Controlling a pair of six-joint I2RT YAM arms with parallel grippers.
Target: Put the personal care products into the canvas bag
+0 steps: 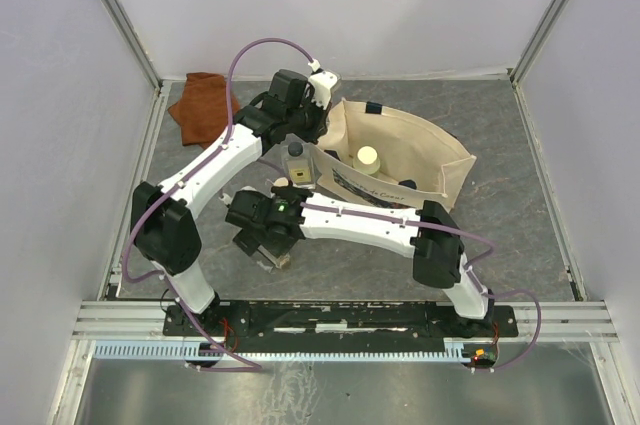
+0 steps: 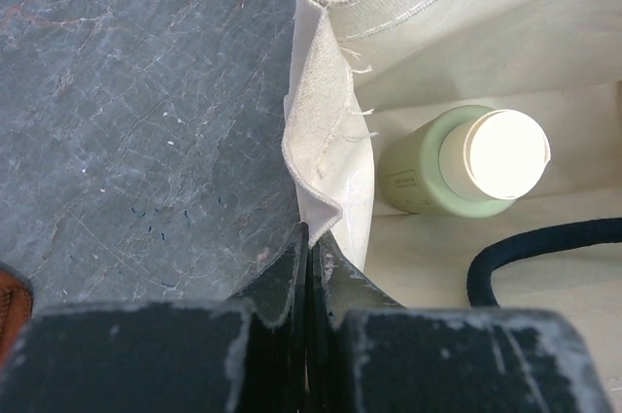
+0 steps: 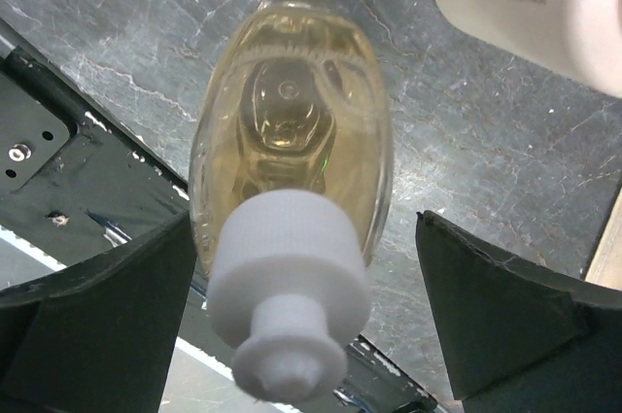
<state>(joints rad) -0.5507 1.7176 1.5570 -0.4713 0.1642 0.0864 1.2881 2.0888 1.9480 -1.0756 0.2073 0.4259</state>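
**Step in hand (judged):** pick-up of the amber bottle (image 3: 292, 141) by the right gripper (image 3: 303, 228).

**Jaw states:**
- The right jaws are spread wide, one on each side of the amber bottle, and neither is touching it.
- The left gripper (image 2: 309, 238) is clenched on the rim of the bag (image 2: 326, 131), so the mouth is held open.

**Recommended handling:**
- The jaws should be centred on the body below the white cap, then closed squarely so the smooth bottle is not squeezed out.
- The lift should be straight, as the cream bottle (image 3: 544, 5) stands just beside it.
- The bottle should be carried over the pinched rim and let go low, next to the green bottle (image 2: 428, 175) and clear of the dark strap (image 2: 544, 243).
- The rim should not be released until then.

**Count:**
- Bottles: four. One, the green, is in the bag. Three are on the table (image 3: 466, 141): amber, cream and the clear bottle (image 1: 296, 167), which stands against the bag's outer side.
- Bags: one.
- Cloth (image 1: 203, 105): one, at the far left, well apart.
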